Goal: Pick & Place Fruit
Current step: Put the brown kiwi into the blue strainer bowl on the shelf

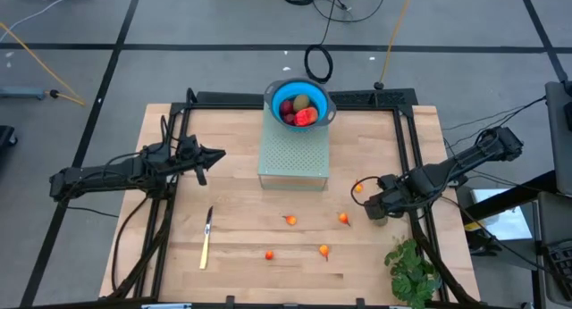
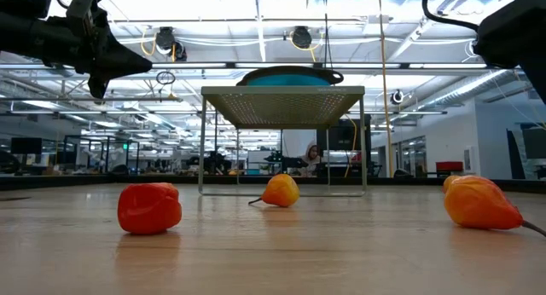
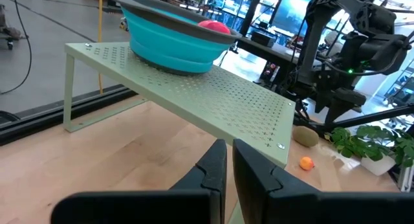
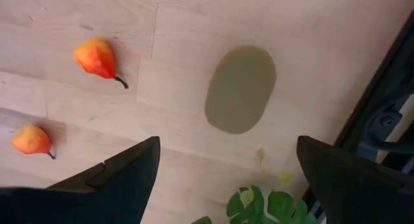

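Note:
A blue bowl (image 1: pixel 299 87) stands on a green perforated rack (image 1: pixel 293 153) at the table's far middle and holds dark red, olive and red fruit (image 1: pixel 298 110). Several small orange fruits (image 1: pixel 290 221) lie on the wood in front of the rack. A brownish-olive oval fruit (image 4: pixel 240 89) lies flat on the table. My right gripper (image 4: pixel 236 179) hangs open above it at the table's right, pointing down, clear of it. My left gripper (image 3: pixel 229 169) is shut and empty, held level above the table's left part, facing the rack (image 3: pixel 213 98).
A yellow-handled knife (image 1: pixel 206 238) lies near the front left. A leafy green plant (image 1: pixel 411 269) stands at the front right, close to my right gripper. Two orange fruits (image 4: pixel 97 57) lie near the olive one. Black frame rails (image 1: pixel 407 121) run along the table's sides.

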